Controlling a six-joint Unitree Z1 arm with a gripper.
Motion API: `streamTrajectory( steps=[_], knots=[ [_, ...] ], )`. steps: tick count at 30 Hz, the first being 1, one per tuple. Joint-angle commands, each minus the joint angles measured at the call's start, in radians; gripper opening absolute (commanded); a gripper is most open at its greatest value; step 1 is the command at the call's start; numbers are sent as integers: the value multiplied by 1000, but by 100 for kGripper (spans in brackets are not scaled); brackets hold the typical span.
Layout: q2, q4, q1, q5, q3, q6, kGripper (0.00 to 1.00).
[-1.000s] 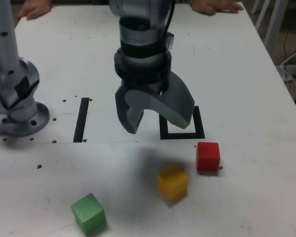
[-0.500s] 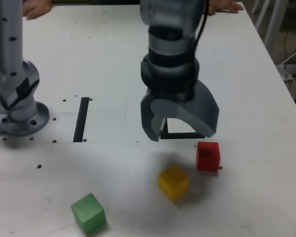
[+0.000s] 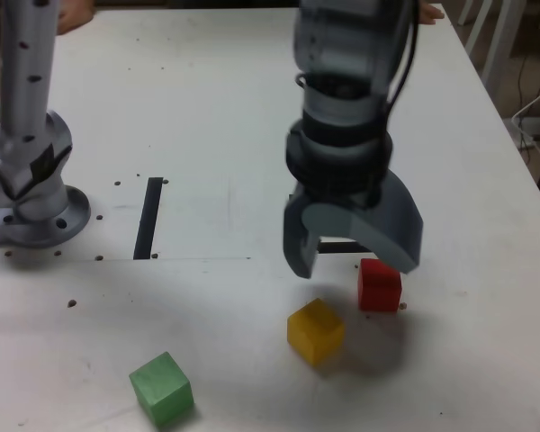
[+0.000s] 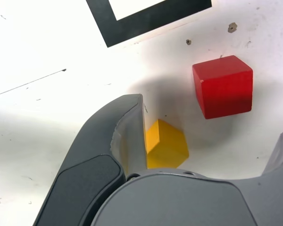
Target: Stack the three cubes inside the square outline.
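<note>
Claw: you have the grey curved claw (image 3: 356, 270) released, its two fingers spread wide, above the white bench (image 3: 216, 315).
Yellow cube: the solid yellow cube (image 3: 315, 331) lies on the bench, below the claw in your exterior view. In the wrist view you see it between the two fingers, much nearer to one of them, and this finger covers a part of it.
Red cube: the solid red cube (image 3: 380, 286) is on the bench near the yellow one, apart from it. In the exterior view, one fingertip overlaps its top edge; whether they touch, you cannot tell from this. The wrist view shows you the cube beyond the fingertips.
Green cube: the solid green cube (image 3: 162, 389) rests well apart from the claw, toward the exterior view's left and nearer to that camera.
Square outline: the thick black square frame with white centre (image 4: 155, 15) is flat on the bench. In the exterior view, the claw hides most of it from you.
Black strip: you find the straight black strip (image 3: 148, 219) at the exterior view's left.
</note>
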Motion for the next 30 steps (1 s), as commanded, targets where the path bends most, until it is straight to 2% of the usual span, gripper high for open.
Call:
streamTrajectory(
  steps=[1, 10, 17, 30],
  knots=[
    [28, 0, -1, 0, -16, 1, 99],
    [112, 7, -1, 13, -84, 15, 99],
    [141, 14, 0, 12, -101, 21, 98],
    [165, 74, 21, 10, -143, 29, 85]
  ],
)
